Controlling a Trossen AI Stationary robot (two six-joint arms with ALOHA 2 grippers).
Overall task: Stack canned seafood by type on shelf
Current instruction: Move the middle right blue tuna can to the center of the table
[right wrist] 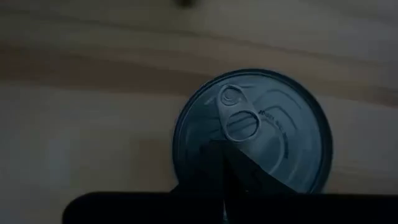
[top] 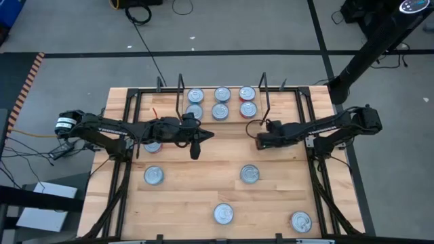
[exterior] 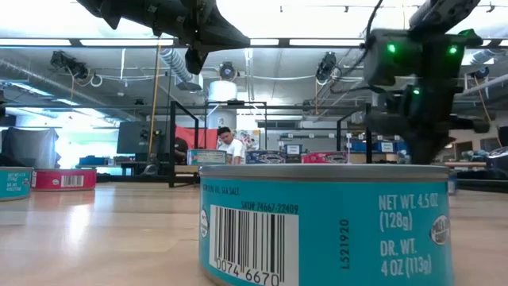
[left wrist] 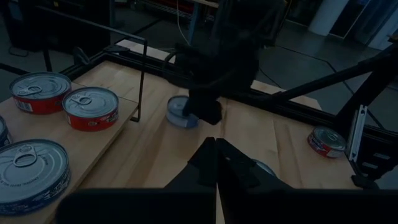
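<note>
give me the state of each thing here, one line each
left gripper: shut, empty, above the table
right gripper: shut, empty, over a blue tin
blue tin: upright on the table, lid sealed
shelf: holds six tins
red tins on shelf: upright, side by side, unstacked
loose tins on table: upright, scattered, not shelved
nearest teal tin: upright on the table

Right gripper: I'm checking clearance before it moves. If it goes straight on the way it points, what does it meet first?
Most likely the blue tin directly beneath the shut right gripper, lid up on the wooden table; the gap is unclear.
</note>
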